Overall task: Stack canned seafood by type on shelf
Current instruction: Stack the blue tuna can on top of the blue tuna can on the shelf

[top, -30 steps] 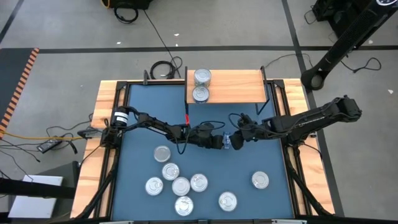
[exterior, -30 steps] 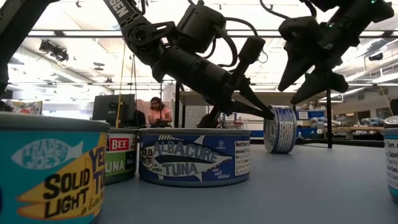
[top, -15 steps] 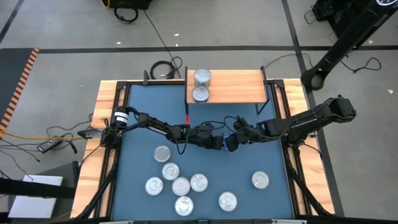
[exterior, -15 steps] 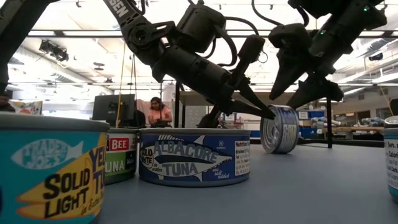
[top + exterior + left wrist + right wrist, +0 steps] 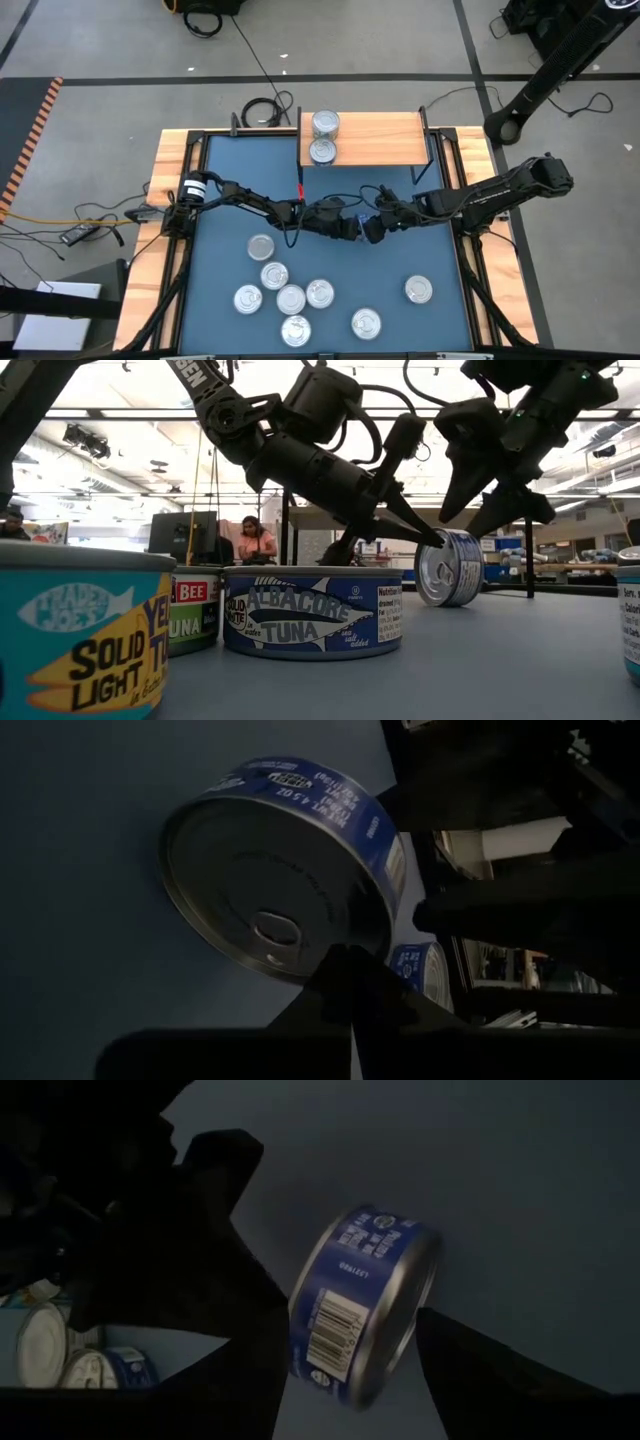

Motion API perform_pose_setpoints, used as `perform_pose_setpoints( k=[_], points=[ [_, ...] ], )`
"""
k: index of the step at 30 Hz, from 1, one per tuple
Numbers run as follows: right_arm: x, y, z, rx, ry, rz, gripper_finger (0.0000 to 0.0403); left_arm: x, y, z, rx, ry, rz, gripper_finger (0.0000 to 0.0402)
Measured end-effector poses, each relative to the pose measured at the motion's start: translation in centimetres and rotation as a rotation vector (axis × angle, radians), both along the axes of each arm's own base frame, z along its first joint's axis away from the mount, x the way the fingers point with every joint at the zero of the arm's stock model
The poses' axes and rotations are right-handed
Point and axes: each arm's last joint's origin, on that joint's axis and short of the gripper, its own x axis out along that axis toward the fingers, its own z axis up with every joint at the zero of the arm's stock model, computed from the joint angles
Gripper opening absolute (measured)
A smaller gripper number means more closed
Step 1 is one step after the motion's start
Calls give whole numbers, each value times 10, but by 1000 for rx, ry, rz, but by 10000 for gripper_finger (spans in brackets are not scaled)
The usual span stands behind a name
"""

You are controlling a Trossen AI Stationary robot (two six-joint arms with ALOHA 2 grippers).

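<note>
High view: both grippers are met mid-worktop (image 5: 230, 160). Low view: a tilted blue can (image 5: 450, 567) is propped by the closed left gripper (image 5: 432, 541); the right gripper (image 5: 500, 500) is spread above it. Right wrist view: fingers (image 5: 480, 1370) are seen straddling it ungripped. A roll-away could follow if the prop slips.

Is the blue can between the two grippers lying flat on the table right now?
No: in the low view the blue can stands tilted on its edge, its silver lid facing sideways, on the table.
</note>
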Motion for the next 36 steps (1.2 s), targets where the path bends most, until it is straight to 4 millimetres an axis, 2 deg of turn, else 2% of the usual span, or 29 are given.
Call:
perform_pose_setpoints(
  k=[11,15,20,23,25,28,33,36],
  points=[
    [2,-1,-2,-34,11,30,224,0,0,0,4,-1,1,0],
    [-2,-4,-1,-24,42,112,224,0,0,0,-2,-3,-18,0],
    [-22,-18,12,55,89,92,220,1,0,2,3,-18,-16,0],
    [-29,-21,25,58,18,76,216,1,0,2,7,-18,-7,0],
    [-29,-20,34,135,-65,29,216,1,0,2,7,-18,-7,0],
    [-34,-17,38,127,-76,142,216,1,0,2,4,-18,-14,0],
    [-34,-16,36,164,-55,181,212,0,-1,1,1,-9,-48,0],
    [-32,-15,29,204,26,203,209,0,-1,1,-12,-7,-98,0]
  ],
)
